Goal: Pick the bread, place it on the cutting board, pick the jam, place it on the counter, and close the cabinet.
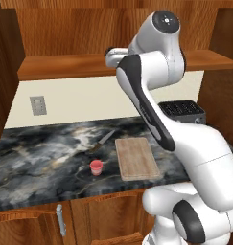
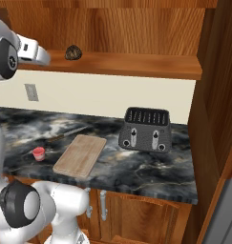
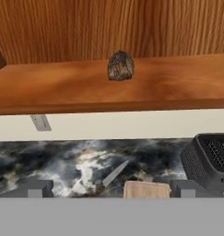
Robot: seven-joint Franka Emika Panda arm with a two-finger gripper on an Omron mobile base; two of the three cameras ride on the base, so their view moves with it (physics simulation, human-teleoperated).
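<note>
Bread (image 3: 120, 66) sits on the cabinet shelf (image 3: 62, 90), straight ahead of the gripper (image 3: 111, 189) and slightly above its line of sight, well apart from the fingertips (image 3: 38, 188). Lump looks roundish, no clear long axis. Fingertips stand far apart at the bottom of the hand view: jaws wide, holding nothing. Coming move, by my reading: reach forward into the cabinet (image 2: 136, 28) and close on the bread. Below the gripper lies the cutting board (image 1: 136, 158) on the counter (image 1: 36, 158), bare. Jam (image 1: 96, 167) already stands on the counter, just beside the board. Knife (image 3: 114, 173) lies near the board; toaster (image 2: 146, 128) off to one side.
</note>
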